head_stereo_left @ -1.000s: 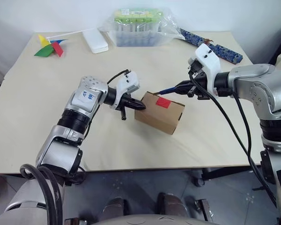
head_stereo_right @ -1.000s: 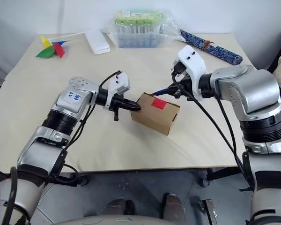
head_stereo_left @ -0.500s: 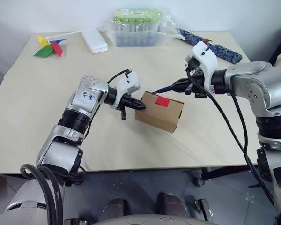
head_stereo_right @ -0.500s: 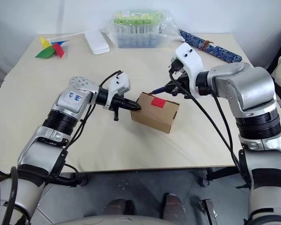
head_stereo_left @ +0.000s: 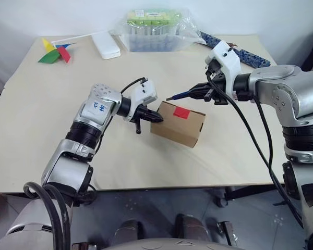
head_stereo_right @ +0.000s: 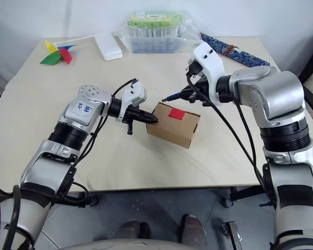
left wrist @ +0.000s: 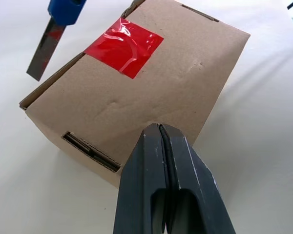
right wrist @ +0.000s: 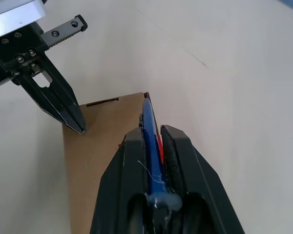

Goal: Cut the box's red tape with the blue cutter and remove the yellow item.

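Sitting near the middle of the beige table (head_stereo_left: 36, 130), the brown cardboard box (head_stereo_left: 178, 125) is showing its red tape (head_stereo_left: 182, 112) unbroken on top. The left gripper (head_stereo_left: 157, 117), fingers pressed fully together, is touching the box's left top edge. The right gripper (head_stereo_left: 202, 94) is clamping the blue cutter (head_stereo_left: 178, 96), whose tip is hanging just above the box's far edge, beside the tape.

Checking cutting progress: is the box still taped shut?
Shut. The red tape lies whole across the box's flap seam; the blue cutter's blade hangs beside it.
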`<control>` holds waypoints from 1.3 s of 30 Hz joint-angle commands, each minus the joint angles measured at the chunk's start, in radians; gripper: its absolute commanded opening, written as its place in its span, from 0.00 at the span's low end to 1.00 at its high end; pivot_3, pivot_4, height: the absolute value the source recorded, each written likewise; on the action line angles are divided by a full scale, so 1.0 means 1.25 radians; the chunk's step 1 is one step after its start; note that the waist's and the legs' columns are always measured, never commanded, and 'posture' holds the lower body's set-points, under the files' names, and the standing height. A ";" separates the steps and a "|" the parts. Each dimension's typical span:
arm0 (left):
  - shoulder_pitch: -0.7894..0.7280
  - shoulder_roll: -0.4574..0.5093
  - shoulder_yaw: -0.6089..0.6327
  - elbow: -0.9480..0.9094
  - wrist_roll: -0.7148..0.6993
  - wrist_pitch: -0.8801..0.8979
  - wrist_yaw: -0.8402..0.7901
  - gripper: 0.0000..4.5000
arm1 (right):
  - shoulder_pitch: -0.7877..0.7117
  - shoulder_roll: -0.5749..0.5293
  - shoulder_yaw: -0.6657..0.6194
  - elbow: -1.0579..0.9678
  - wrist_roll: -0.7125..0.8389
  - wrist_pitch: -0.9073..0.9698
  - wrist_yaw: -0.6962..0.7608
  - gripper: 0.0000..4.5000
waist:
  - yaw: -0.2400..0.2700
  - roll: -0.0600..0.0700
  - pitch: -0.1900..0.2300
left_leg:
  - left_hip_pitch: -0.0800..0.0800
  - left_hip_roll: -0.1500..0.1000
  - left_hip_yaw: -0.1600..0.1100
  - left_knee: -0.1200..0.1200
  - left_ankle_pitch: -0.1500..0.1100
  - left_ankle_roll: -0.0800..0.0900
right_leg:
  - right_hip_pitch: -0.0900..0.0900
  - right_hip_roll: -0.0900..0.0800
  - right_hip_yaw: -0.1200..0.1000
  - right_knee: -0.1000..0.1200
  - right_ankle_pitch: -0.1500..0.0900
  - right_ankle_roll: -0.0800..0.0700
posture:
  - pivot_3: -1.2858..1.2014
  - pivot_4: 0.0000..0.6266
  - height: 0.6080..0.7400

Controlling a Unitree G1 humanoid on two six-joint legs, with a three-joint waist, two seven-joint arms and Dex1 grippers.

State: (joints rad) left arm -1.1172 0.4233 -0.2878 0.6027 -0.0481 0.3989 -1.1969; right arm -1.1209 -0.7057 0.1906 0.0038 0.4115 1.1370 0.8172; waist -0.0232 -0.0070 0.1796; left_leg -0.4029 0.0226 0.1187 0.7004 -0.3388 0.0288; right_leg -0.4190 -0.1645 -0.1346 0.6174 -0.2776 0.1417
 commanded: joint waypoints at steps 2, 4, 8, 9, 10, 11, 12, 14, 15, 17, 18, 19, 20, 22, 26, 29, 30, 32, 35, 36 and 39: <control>0.005 -0.006 -0.014 -0.001 0.017 -0.005 -0.011 0.00 | 0.000 -0.008 0.002 -0.005 -0.011 -0.021 0.017 0.04 | 0.000 0.000 0.000 | 0.000 0.000 0.000 0.000 0.000 0.000 | 0.000 0.000 0.000 0.000 0.000 0.000 | 0.52 0.24 1.00; 0.004 -0.007 -0.013 0.000 0.017 -0.004 -0.010 0.00 | 0.004 -0.012 0.005 -0.005 -0.013 -0.022 0.024 0.04 | 0.000 0.000 0.000 | 0.000 0.000 0.000 0.000 0.000 0.000 | 0.000 0.000 0.000 0.000 0.000 0.000 | 0.52 0.24 1.00; 0.001 -0.008 -0.012 0.006 0.020 -0.007 -0.010 0.00 | 0.012 -0.019 0.011 -0.004 -0.020 -0.026 0.039 0.04 | 0.000 0.000 0.000 | 0.000 0.000 0.000 0.000 0.000 0.000 | 0.000 0.000 0.000 0.000 0.000 0.000 | 0.52 0.24 1.00; 0.001 -0.008 -0.011 0.009 0.021 -0.009 -0.010 0.00 | 0.014 -0.020 0.012 -0.002 -0.022 -0.027 0.040 0.04 | 0.000 0.000 0.000 | 0.000 0.000 0.000 0.000 0.000 0.000 | 0.000 0.000 0.000 0.000 0.000 0.000 | 0.52 0.24 1.00; 0.000 -0.008 -0.010 0.011 0.022 -0.010 -0.010 0.00 | 0.016 -0.021 0.013 0.000 -0.025 -0.029 0.042 0.04 | 0.000 0.000 0.000 | 0.000 0.000 0.000 0.000 0.000 0.000 | 0.000 0.000 0.000 0.000 0.000 0.000 | 0.52 0.24 1.00; -0.001 -0.008 -0.010 0.012 0.022 -0.011 -0.010 0.00 | 0.016 -0.021 0.013 0.002 -0.027 -0.030 0.043 0.04 | 0.000 0.000 0.000 | 0.000 0.000 0.000 0.000 0.000 0.000 | 0.000 0.000 0.000 0.000 0.000 0.000 | 0.52 0.24 1.00; -0.002 -0.008 -0.009 0.013 0.023 -0.011 -0.010 0.00 | 0.017 -0.020 0.013 0.005 -0.029 -0.031 0.043 0.04 | 0.000 0.000 0.000 | 0.000 0.000 0.000 0.000 0.000 0.000 | 0.000 0.000 0.000 0.000 0.000 0.000 | 0.52 0.24 1.00; -0.002 -0.008 -0.009 0.015 0.024 -0.013 -0.010 0.00 | 0.018 -0.019 0.012 0.009 -0.035 -0.035 0.043 0.04 | 0.000 0.000 0.000 | 0.000 0.000 0.000 0.000 0.000 0.000 | 0.000 0.000 0.000 0.000 0.000 0.000 | 0.52 0.24 1.00; -0.003 -0.008 -0.009 0.016 0.024 -0.014 -0.011 0.00 | 0.018 -0.018 0.013 0.015 -0.038 -0.040 0.042 0.04 | 0.000 0.000 0.000 | 0.000 0.000 0.000 0.000 0.000 0.000 | 0.000 0.000 0.000 0.000 0.000 0.000 | 0.52 0.24 1.00; -0.004 -0.009 -0.008 0.018 0.025 -0.016 -0.011 0.00 | 0.018 -0.017 0.013 0.026 -0.046 -0.048 0.040 0.04 | 0.000 0.000 0.000 | 0.000 0.000 0.000 0.000 0.000 0.000 | 0.000 0.000 0.000 0.000 0.000 0.000 | 0.52 0.24 1.00; -0.004 -0.009 -0.008 0.019 0.025 -0.016 -0.011 0.00 | 0.017 -0.016 0.011 0.033 -0.049 -0.053 0.038 0.04 | 0.000 0.000 0.000 | 0.000 0.000 0.000 0.000 0.000 0.000 | 0.000 0.000 0.000 0.000 0.000 0.000 | 0.52 0.24 1.00; -0.005 -0.009 -0.008 0.020 0.025 -0.017 -0.012 0.00 | 0.013 -0.014 0.009 0.042 -0.052 -0.057 0.035 0.04 | 0.000 0.000 0.000 | 0.000 0.000 0.000 0.000 0.000 0.000 | 0.000 0.000 0.000 0.000 0.000 0.000 | 0.52 0.24 1.00; -0.006 -0.009 -0.008 0.021 0.026 -0.018 -0.013 0.00 | 0.009 -0.013 0.004 0.049 -0.052 -0.059 0.033 0.04 | 0.000 0.000 0.000 | 0.000 0.000 0.000 0.000 0.000 0.000 | 0.000 0.000 0.000 0.000 0.000 0.000 | 0.52 0.24 1.00; -0.005 -0.008 -0.008 0.021 0.026 -0.019 -0.015 0.00 | 0.002 -0.014 -0.003 0.054 -0.049 -0.058 0.032 0.04 | 0.000 0.000 0.000 | 0.000 0.000 0.000 0.000 0.000 0.000 | 0.000 0.000 0.000 0.000 0.000 0.000 | 0.52 0.24 1.00; -0.006 -0.007 -0.009 0.024 0.027 -0.023 -0.017 0.00 | 0.003 -0.022 -0.006 0.049 -0.044 -0.054 0.037 0.04 | 0.000 0.000 0.000 | 0.000 0.000 0.000 0.000 0.000 0.000 | 0.000 0.000 0.000 0.000 0.000 0.000 | 0.52 0.24 1.00; -0.008 -0.006 -0.009 0.028 0.029 -0.027 -0.018 0.00 | 0.004 -0.028 -0.011 0.041 -0.039 -0.047 0.039 0.04 | 0.000 0.000 0.000 | 0.000 0.000 0.000 0.000 0.000 0.000 | 0.000 0.000 0.000 0.000 0.000 0.000 | 0.52 0.24 1.00; -0.009 -0.006 -0.009 0.030 0.029 -0.027 -0.018 0.00 | 0.004 -0.029 -0.013 0.038 -0.037 -0.045 0.039 0.04 | 0.000 0.000 0.000 | 0.000 0.000 0.000 0.000 0.000 0.000 | 0.000 0.000 0.000 0.001 0.000 0.000 | 0.52 0.24 1.00; -0.011 -0.007 -0.009 0.033 0.030 -0.030 -0.019 0.00 | 0.008 -0.034 -0.017 0.015 -0.028 -0.033 0.043 0.04 | 0.000 0.000 0.000 | 0.000 0.000 0.000 0.000 0.000 0.000 | 0.000 0.000 0.000 0.001 0.000 0.000 | 0.52 0.24 1.00; -0.018 -0.009 -0.009 0.047 0.032 -0.035 -0.018 0.00 | 0.005 -0.037 -0.021 -0.002 -0.020 -0.020 0.047 0.04 | 0.001 0.000 0.000 | 0.000 0.000 0.000 0.000 0.000 0.000 | 0.000 0.000 0.000 0.001 0.000 0.000 | 0.52 0.24 1.00; -0.023 -0.012 -0.009 0.054 0.033 -0.038 -0.017 0.00 | 0.000 -0.038 -0.024 -0.004 -0.017 -0.016 0.047 0.04 | 0.000 0.000 0.000 | 0.000 0.000 0.000 0.000 0.000 0.000 | 0.000 0.000 0.000 0.000 0.000 0.000 | 0.52 0.24 1.00; -0.035 -0.018 -0.008 0.076 0.036 -0.047 -0.015 0.00 | -0.006 -0.041 -0.030 -0.007 -0.015 -0.010 0.047 0.04 | 0.001 0.000 0.000 | 0.000 0.000 0.000 0.000 0.000 0.000 | 0.000 0.000 0.000 0.001 0.000 0.000 | 0.52 0.24 1.00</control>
State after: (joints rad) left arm -1.1497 0.4077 -0.2844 0.6807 -0.0293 0.3461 -1.2163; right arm -1.1042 -0.7365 0.1931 0.0312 0.3833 1.1202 0.8727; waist -0.0220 -0.0070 0.1796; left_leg -0.4028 0.0225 0.1186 0.7010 -0.3388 0.0288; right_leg -0.4189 -0.1646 -0.1345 0.6180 -0.2776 0.1417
